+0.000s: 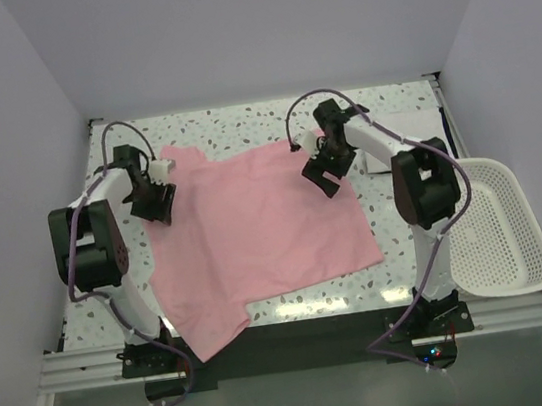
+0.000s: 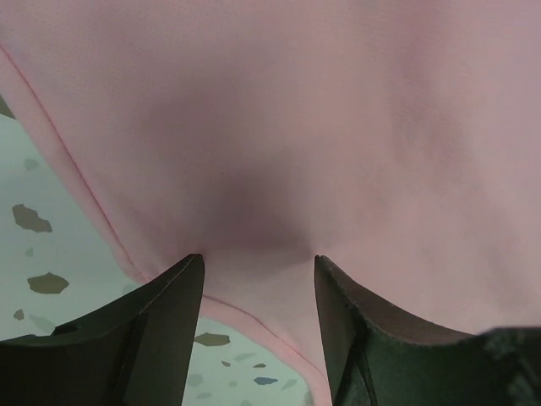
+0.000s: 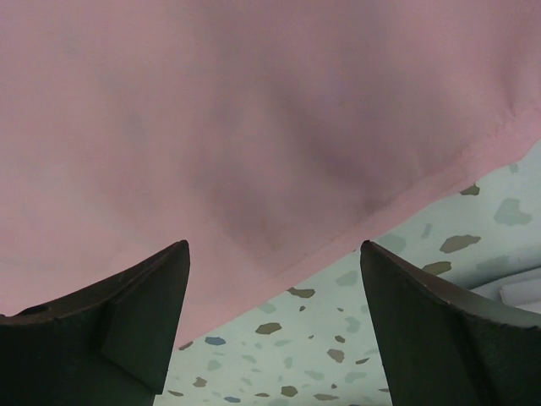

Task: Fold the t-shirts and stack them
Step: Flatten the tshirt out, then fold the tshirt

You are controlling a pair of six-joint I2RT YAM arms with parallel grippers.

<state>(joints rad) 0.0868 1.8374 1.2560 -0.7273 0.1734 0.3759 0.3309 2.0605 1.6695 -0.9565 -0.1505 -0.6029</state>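
Left gripper (image 1: 155, 201): released, jaws apart, nothing pinched. Left wrist view has both fingers (image 2: 165, 326) spread with flat cloth showing in the gap. Tips sit low on the pink t-shirt (image 1: 254, 226), just inside its 9 o'clock edge. A dark shadow patch lies on the cloth right ahead of the tips. The hem (image 2: 84, 190) runs diagonally past the left finger, with speckled table (image 2: 42, 254) showing beyond it.

Right gripper (image 1: 326, 177): also released, jaws wider apart than the left's, holding nothing. In the right wrist view its fingers (image 3: 135, 313) straddle the shirt's edge: cloth at 12 o'clock of the gap, bare table at 6 o'clock. Top view puts this gripper near the shirt's 1 o'clock corner.

Pink t-shirt: spread mostly flat mid-table between the two arms, unfolded. One sleeve (image 1: 179, 157) points to 11 o'clock, just beyond the left gripper. The shirt's 7 o'clock corner (image 1: 204, 339) reaches the table's near edge, beside the left arm's base.

White cloth (image 1: 404, 130): pale rectangle at the table's 2 o'clock, behind the right arm. Probably the folded white t-shirt, but the arm hides much of it. It lies apart from the pink one.

Basket (image 1: 497, 227): white perforated plastic, off the table's right edge at 4 o'clock, beside the right arm.
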